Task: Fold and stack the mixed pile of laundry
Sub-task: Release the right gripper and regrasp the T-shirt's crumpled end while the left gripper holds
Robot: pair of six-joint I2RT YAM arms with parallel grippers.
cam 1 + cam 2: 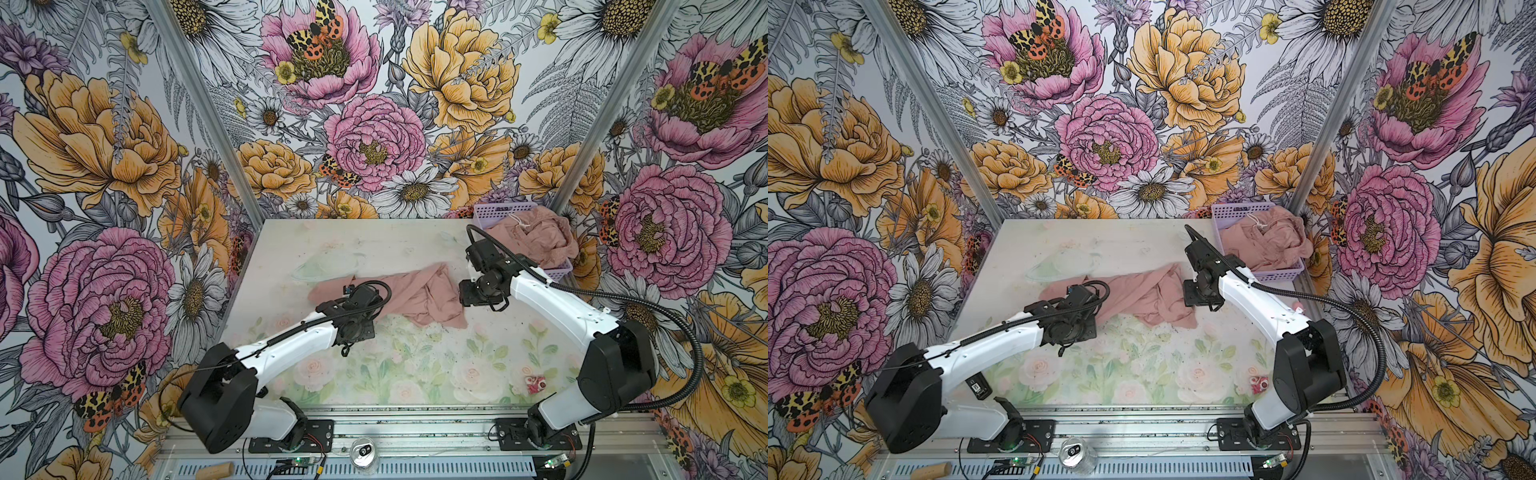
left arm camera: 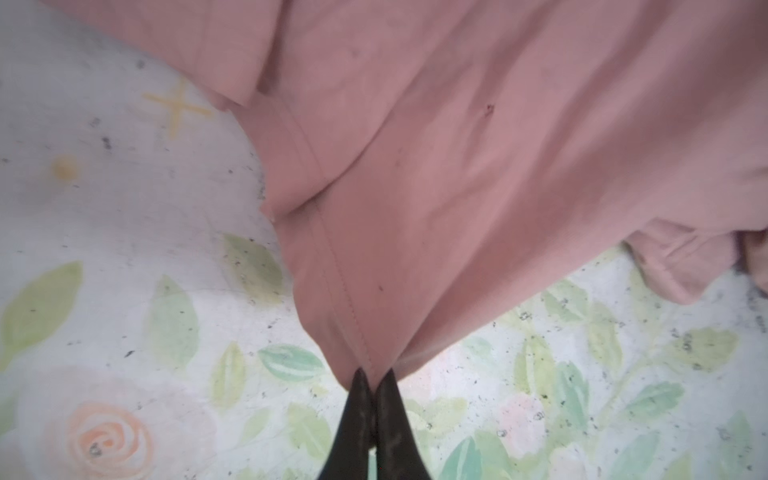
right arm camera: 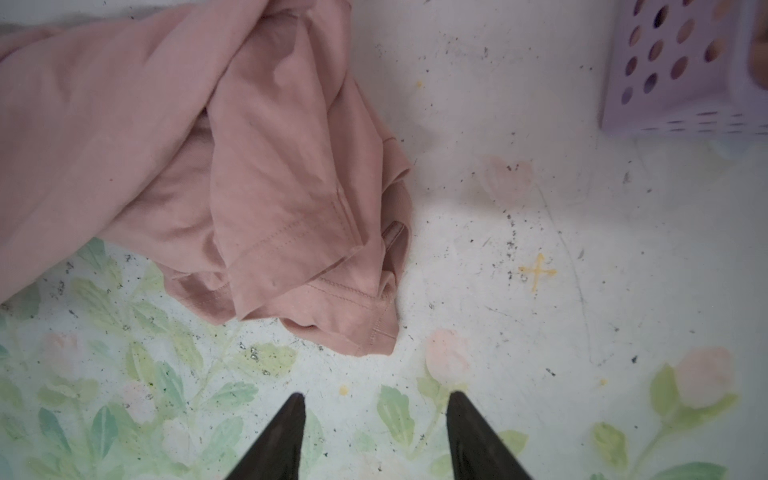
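One dusty-pink garment (image 1: 415, 291) (image 1: 1142, 291) lies crumpled across the middle of the floral table (image 1: 374, 374). My left gripper (image 2: 375, 376) is shut on a stitched hem corner of this garment (image 2: 457, 166), and the cloth rises taut from the tips. My right gripper (image 3: 376, 401) is open over bare table, a little short of the garment's folded right-hand corner (image 3: 374, 332), with nothing between its fingers. A second pink garment (image 1: 536, 241) (image 1: 1266, 241) with a white drawstring is heaped in the lilac basket (image 1: 498, 212) (image 1: 1233, 212) at the back right.
The basket's perforated wall (image 3: 685, 83) stands close beyond the right gripper. A small red and white object (image 1: 535, 384) lies near the right arm's base. Yellow cross marks (image 3: 537, 271) (image 2: 178, 108) are on the table. A can (image 1: 365, 453) sits on the front rail.
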